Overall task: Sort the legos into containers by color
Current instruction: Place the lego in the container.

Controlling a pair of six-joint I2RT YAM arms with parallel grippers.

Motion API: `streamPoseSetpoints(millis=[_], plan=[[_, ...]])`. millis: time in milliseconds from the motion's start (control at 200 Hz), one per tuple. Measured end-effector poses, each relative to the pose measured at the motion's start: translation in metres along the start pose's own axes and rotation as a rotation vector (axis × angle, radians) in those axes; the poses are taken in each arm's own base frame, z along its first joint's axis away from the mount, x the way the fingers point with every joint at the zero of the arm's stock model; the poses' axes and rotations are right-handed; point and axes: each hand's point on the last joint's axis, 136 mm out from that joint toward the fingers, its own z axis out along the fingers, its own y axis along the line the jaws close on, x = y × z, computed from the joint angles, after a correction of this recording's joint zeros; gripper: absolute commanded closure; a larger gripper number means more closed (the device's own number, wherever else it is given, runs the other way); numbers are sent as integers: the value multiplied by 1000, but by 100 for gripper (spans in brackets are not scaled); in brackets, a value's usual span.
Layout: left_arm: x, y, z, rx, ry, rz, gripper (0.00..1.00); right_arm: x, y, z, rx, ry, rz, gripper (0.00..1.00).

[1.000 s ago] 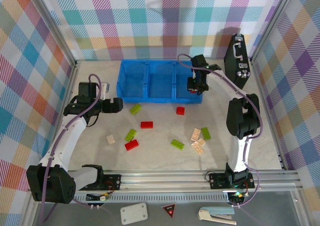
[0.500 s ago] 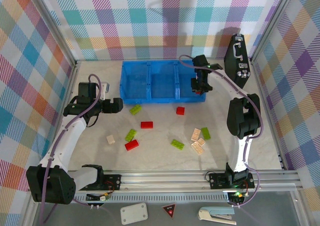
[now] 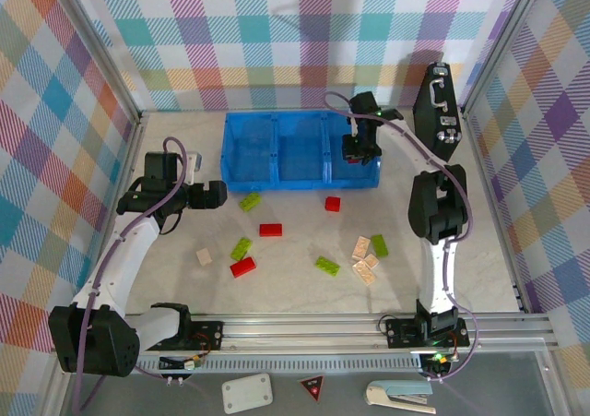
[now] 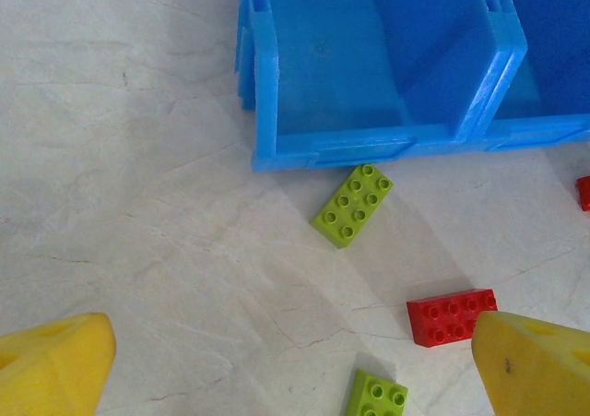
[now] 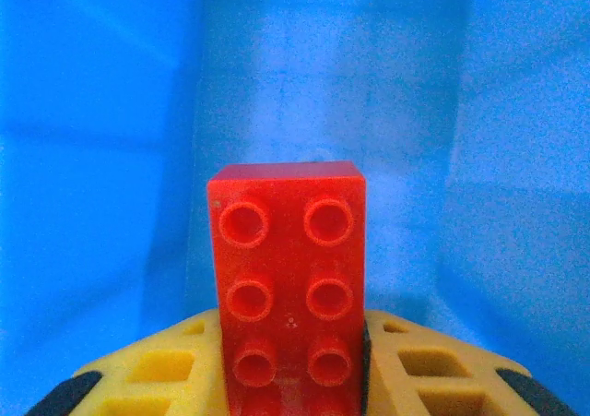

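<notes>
Marbled tabletop (image 3: 295, 241), plaid walls (image 3: 277, 38). Right gripper (image 3: 358, 150) clamps a red studded plastic brick (image 5: 286, 268), the bright-blue plastic bin's (image 3: 295, 182) end compartment just beyond my jaws for release; left gripper (image 4: 295, 370) gapes, empty.

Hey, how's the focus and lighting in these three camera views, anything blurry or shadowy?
Right wrist view: the red brick is crisp, the blue bin behind it soft and grainy. Left wrist view: the lime brick is sharp with a faint shadow; the yellow fingertips blur. Top external view: even light, no glare.
</notes>
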Motion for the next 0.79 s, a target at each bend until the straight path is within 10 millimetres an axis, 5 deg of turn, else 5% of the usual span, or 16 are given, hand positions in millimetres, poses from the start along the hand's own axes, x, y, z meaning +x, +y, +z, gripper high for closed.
streamPoseSetpoints(millis=[550, 795], plan=[[0, -1, 0, 7, 0, 0, 1, 8, 2, 68, -4, 96, -5, 65], [0, -2, 0, 11, 1, 0, 1, 7, 2, 71, -3, 97, -5, 55]])
